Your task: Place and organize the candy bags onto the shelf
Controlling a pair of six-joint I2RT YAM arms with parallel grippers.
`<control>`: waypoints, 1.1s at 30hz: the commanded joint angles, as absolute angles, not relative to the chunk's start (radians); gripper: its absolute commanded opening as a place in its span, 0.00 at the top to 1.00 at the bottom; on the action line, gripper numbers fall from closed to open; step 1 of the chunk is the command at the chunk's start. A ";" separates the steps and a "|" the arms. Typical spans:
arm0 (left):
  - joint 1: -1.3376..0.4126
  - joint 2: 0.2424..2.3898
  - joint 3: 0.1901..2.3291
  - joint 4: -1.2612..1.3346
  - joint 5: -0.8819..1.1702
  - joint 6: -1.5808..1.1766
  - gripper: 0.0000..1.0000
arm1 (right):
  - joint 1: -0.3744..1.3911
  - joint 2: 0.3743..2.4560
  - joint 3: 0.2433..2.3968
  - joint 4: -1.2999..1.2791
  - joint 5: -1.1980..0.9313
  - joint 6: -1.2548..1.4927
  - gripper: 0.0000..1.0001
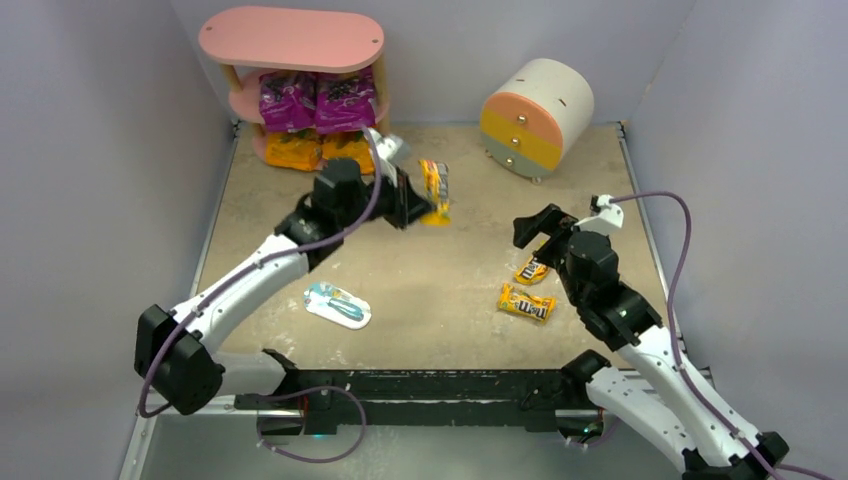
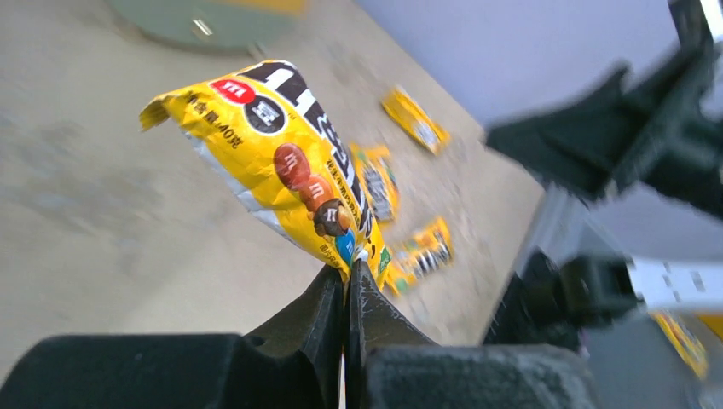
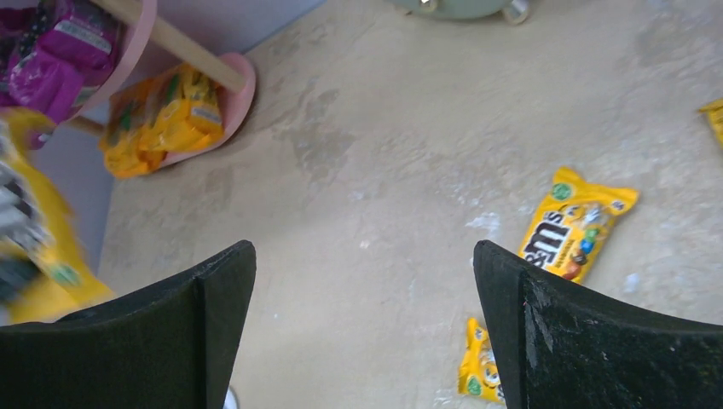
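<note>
My left tool (image 1: 422,208) is clamped on one small yellow M&M's pack (image 1: 435,188). In the left wrist view the two fingers (image 2: 328,311) meet on the pack's near end, and the rest of it sticks out past the tips, tilted up and to the left, clear of the worktop (image 1: 420,270). From overhead that pack sits just right of the pink shelf (image 1: 290,38), between it and the round cream drum cabinet (image 1: 535,115). My right tool (image 1: 534,230) stands wide apart with nothing between its fingers and an M&M's pack on the worktop below the edge of the gap. By my count, three more M&M's packs lie flat on the right side of the worktop, all seen from the left wrist (image 2: 415,119) (image 2: 375,181) (image 2: 424,250). From overhead only two of them show, one touching the right tool's outline (image 1: 531,270) and one just nearer to me (image 1: 527,302). On the shelf, two purple grape bags (image 1: 315,100) stand side by side on the middle tier, and two orange-yellow bags (image 1: 318,150) lie side by side on the bottom tier. One flat light-blue and white packet (image 1: 338,305) lies alone on the worktop, near my left arm.
</note>
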State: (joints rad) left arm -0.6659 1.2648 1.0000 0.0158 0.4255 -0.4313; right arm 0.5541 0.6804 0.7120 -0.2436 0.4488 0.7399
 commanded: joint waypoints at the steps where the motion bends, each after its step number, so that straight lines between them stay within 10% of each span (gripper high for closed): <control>1: -0.527 1.313 1.326 -0.139 0.352 -0.263 1.00 | 0.553 0.645 0.708 -0.263 0.566 0.645 0.01; 13: -0.156 1.787 2.179 -0.451 0.509 -0.203 1.00 | 0.552 0.592 0.684 -0.317 0.549 0.611 0.01; 33: 0.000 2.139 2.459 -0.280 0.729 -0.284 0.82 | 0.553 0.563 0.704 -0.503 0.603 0.801 0.02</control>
